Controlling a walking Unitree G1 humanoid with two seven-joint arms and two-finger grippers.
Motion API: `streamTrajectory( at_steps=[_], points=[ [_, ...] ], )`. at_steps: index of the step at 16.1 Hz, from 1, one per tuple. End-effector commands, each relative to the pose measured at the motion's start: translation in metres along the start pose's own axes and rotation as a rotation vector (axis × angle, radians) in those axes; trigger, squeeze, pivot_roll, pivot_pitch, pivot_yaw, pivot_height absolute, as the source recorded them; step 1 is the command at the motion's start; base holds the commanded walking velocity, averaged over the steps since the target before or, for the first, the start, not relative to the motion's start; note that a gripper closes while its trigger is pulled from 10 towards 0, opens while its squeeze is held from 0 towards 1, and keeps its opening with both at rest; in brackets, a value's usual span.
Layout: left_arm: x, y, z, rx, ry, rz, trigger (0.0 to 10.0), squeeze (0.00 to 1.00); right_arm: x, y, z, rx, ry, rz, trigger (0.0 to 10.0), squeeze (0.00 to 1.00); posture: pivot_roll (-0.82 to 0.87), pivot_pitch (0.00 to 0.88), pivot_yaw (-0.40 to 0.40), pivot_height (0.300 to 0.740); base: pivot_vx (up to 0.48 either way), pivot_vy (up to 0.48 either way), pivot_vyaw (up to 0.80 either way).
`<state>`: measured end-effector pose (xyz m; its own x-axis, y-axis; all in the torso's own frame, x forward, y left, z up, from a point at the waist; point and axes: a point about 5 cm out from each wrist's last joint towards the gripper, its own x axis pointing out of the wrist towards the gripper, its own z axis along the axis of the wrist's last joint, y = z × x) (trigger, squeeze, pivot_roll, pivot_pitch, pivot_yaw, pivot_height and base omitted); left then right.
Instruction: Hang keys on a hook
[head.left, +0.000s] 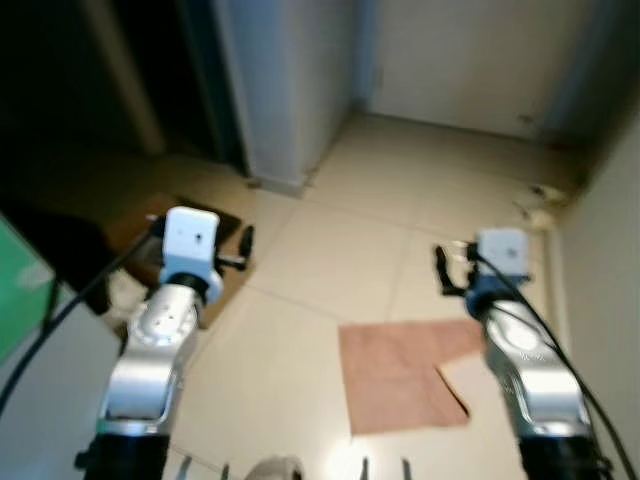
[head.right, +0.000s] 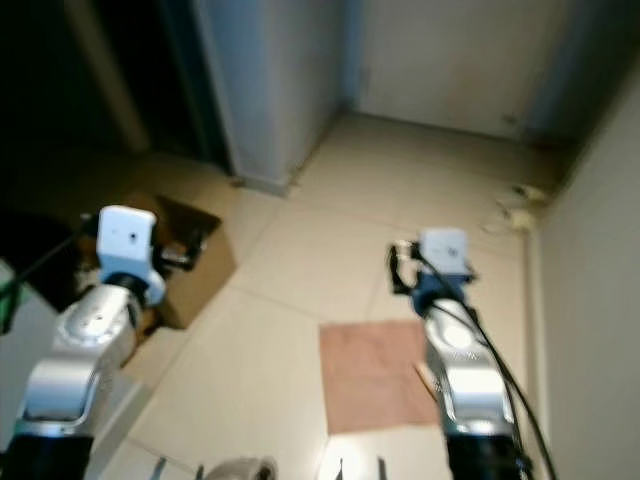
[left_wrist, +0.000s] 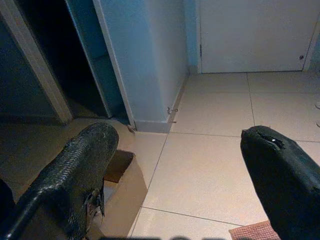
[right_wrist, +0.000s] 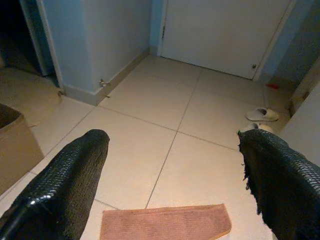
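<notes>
No keys and no hook can be made out, so which way either lies from the grippers cannot be told, nor a long axis, nor which arm is nearer. The head views are blurred, and the search is judged to be at its start.

In the head view, two silver arms are held out over a pale tiled floor. The left gripper is seen from its wrist camera with its two black fingers set wide apart and nothing between them. The right gripper is likewise spread, its fingers parted over bare tile and clasping nothing.

A pinkish mat lies on the floor at lower centre of the head view, between the arms and closer to the right one. A brown cardboard box sits at the lower left of the left wrist picture, just beside the left arm. A pale blue wall corner stands at upper centre, with a dark doorway at upper left. A closed white door fills the upper right of the right wrist picture, and pale slippers rest on the floor at its right edge.

A hook would most likely be fixed to a wall or door, so walking forward and looking up is judged to be the likely need.
</notes>
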<state>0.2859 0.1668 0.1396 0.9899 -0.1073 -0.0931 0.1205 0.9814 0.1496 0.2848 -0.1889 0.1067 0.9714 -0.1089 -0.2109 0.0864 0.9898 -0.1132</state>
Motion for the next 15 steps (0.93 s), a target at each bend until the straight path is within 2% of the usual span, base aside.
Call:
streamTrajectory(
  at_steps=[1,5,7,15],
  points=[
    [0.003,0.001,-0.001,0.005,0.004,0.003,10.0,0.0,0.001,0.0,0.007,0.003,-0.026,-0.01,10.0,1.0,-0.08,0.0,0.023,0.74,0.0,0.0,0.8],
    [0.003,0.001,-0.001,0.015,-0.017,0.039,10.0,0.0,0.001,0.001,0.011,-0.009,-0.033,-0.001,10.0,1.0,-0.08,0.0,0.017,0.74,0.0,0.0,0.8],
    [0.0,0.002,-0.006,0.004,0.007,0.033,10.0,0.0,0.0,0.01,0.011,0.012,-0.029,0.044,10.0,1.0,-0.06,0.0,0.004,0.74,0.0,0.0,0.8],
    [-0.004,0.005,-0.011,-0.004,0.019,0.049,10.0,0.0,-0.001,0.015,0.007,0.009,-0.009,0.077,10.0,1.0,-0.05,0.0,-0.008,0.74,0.0,0.0,0.8]
  ],
)
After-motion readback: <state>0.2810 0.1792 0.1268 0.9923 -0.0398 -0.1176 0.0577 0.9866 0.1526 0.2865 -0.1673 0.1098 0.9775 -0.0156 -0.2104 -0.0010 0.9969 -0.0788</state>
